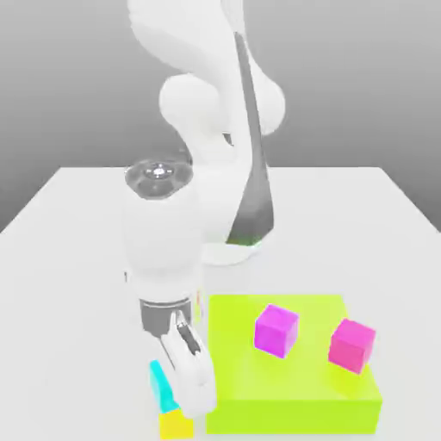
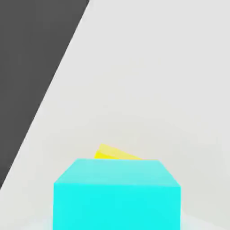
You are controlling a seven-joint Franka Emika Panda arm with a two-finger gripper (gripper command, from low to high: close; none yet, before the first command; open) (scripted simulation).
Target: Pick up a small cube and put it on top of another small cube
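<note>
Exterior view, going left to right. Cyan cube (image 1: 161, 387) close in beside the gripper (image 1: 191, 375), on its exterior-view left; fills much of the near foreground for the hand camera. Yellow cube (image 1: 177, 424) just below the gripper, meeting the cyan one's outline, edges turned differently in the hand view. Contact: cannot tell. Placement suits stacking, yellow presumably serving as base. Grasping or released: cannot tell. Lime-green slab (image 1: 293, 417) on the gripper's other side, bearing purple cube (image 1: 276, 331), then magenta cube (image 1: 351, 346), farther off; probably bystanders.
</note>
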